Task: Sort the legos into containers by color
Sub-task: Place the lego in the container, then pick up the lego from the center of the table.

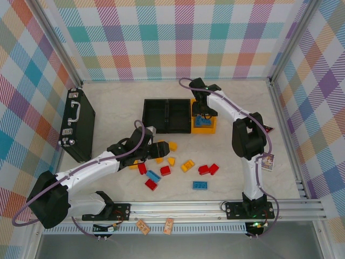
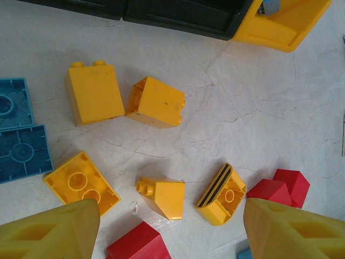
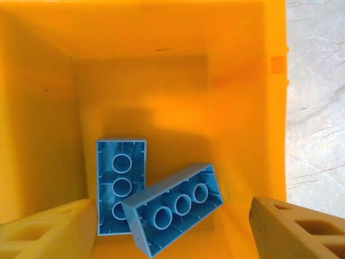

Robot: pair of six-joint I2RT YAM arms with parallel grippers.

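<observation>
While left claw [image 2: 170,211] and right claw [image 3: 172,209] gape empty, the light, rigid yellow legos [image 2: 96,93] likely suit pinching across flat sides.

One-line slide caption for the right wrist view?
Right gripper open over the orange-yellow bin, two blue bricks lying underside-up inside.

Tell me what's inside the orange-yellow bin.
A tilted blue brick lies partly over a flat blue brick, both hollow undersides up. Anything beneath them in the bin is covered.
</observation>
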